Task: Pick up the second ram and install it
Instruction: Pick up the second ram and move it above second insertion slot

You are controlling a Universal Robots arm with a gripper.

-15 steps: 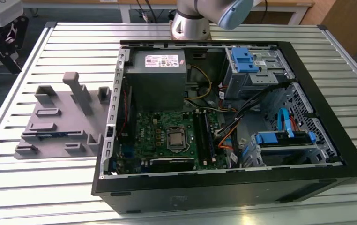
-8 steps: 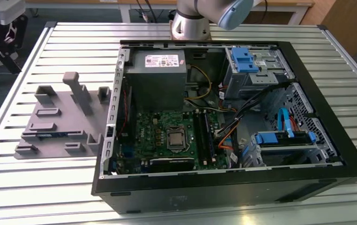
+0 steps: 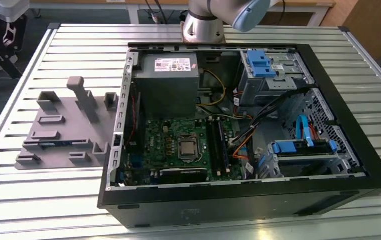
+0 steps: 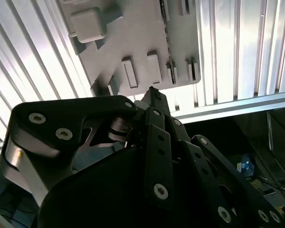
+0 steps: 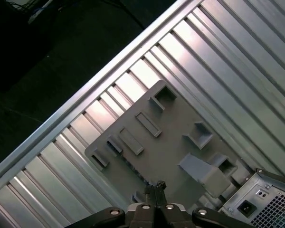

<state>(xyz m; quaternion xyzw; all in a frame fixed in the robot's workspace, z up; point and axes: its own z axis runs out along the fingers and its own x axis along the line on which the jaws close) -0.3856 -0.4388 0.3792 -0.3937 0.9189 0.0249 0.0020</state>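
Gripper (image 5: 156,186) narrow, fingers pressed together, holding nothing, above grey fixture (image 5: 171,142) on slatted desk (image 5: 237,57); second ram (image 3: 47,143) in fixture, apart from gripper

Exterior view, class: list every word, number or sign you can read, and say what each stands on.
None can be read.
The white label on the grey power supply carries print, but it is too small to make out.
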